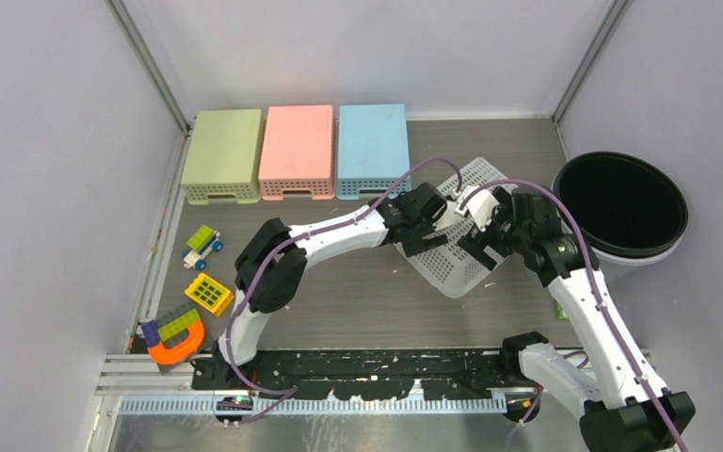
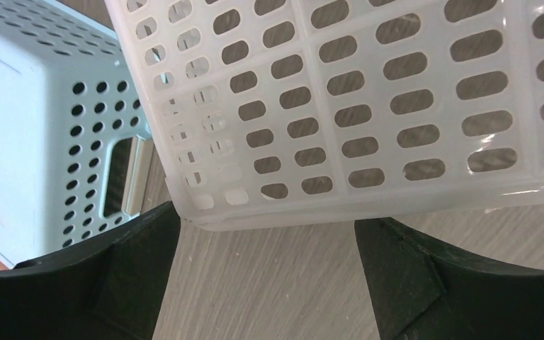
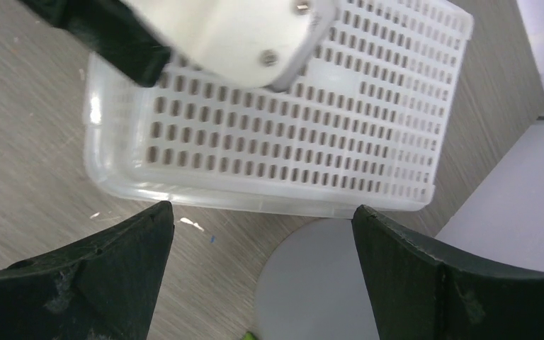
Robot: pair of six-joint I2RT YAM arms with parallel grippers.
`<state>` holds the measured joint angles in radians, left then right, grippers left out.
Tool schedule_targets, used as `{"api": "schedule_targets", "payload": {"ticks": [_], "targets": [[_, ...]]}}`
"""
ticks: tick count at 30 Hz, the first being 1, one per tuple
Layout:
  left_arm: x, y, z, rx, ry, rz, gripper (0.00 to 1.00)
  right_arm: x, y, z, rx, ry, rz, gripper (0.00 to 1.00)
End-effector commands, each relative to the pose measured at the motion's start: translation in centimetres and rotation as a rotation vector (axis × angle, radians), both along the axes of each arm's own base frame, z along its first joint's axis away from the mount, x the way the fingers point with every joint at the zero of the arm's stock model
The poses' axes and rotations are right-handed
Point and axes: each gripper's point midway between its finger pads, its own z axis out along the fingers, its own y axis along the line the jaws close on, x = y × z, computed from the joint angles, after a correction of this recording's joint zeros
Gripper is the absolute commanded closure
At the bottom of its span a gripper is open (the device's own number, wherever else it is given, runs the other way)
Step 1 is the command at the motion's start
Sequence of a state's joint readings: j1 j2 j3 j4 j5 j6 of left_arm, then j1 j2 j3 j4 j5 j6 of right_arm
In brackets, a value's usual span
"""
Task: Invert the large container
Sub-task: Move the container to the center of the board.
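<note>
the wood-grain table (image 1: 358, 301) carries everything. take the blue bin (image 1: 373, 149) at the back as the landmark. the black round tub (image 1: 621, 202) sits well to its right, at the table's edge. the large white container (image 1: 449, 271), slotted all over, lies askew just to the near-right of the blue bin, between it and the tub. from these views i can't be sure whether its opening faces up or down.

a pink bin (image 1: 297, 151) touches the blue bin's left side, and a green bin (image 1: 222, 153) stands beyond that.

the left gripper (image 2: 265, 234) hovers at the container's edge nearest the blue bin, fingers spread wide, the rim just ahead of the tips and not pinched. the right gripper (image 3: 262, 219) hangs over the container's far side from the blue bin, fingers equally spread, holding nothing.

small toys, a block car (image 1: 202, 247) and a yellow brick (image 1: 209, 294), lie well to the near-left of the blue bin.

the container looks light, thin-walled and a bit flexible, with smooth plastic likely to slip. the best hold is probably the rim of a side wall, one finger inside and one outside, then roll it over.
</note>
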<state>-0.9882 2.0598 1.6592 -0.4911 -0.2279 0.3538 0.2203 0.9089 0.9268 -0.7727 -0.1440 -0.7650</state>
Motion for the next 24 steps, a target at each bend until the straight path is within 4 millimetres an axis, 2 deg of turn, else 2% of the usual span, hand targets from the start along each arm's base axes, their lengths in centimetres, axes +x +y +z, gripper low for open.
{"api": "schedule_targets", "payload": {"ticks": [1, 5, 10, 14, 17, 20, 24], "targets": [[1.4, -1.4, 1.3, -0.055, -0.033, 0.063, 0.07, -1.5, 0.8, 0.8, 0.033, 0.016, 0.056, 0.0], [0.9, -1.9, 1.9, -0.087, -0.009, 0.05, 0.07, -2.7, 0.7, 0.4, 0.026, 0.054, 0.067, 0.0], [0.2, -1.0, 5.6, -0.134, -0.043, 0.022, 0.02, -3.4, 0.8, 0.1, 0.034, 0.07, 0.085, 0.0], [-0.6, 0.7, 9.0, -0.154, -0.093, -0.007, 0.0, -3.6, 1.1, -0.5, 0.044, 0.089, 0.098, 0.0], [-2.1, 2.1, 10.8, -0.156, -0.105, -0.074, 0.0, -3.6, 1.7, -0.9, 0.073, 0.102, 0.108, 0.0], [-4.4, 3.6, 11.9, -0.154, -0.102, -0.193, 0.0, -3.5, 2.4, -1.0, 0.104, 0.103, 0.122, 0.01], [-6.3, 6.8, 13.1, -0.156, -0.115, -0.259, 0.0, -3.5, 3.2, -0.7, 0.133, 0.104, 0.154, 0.01]]}}
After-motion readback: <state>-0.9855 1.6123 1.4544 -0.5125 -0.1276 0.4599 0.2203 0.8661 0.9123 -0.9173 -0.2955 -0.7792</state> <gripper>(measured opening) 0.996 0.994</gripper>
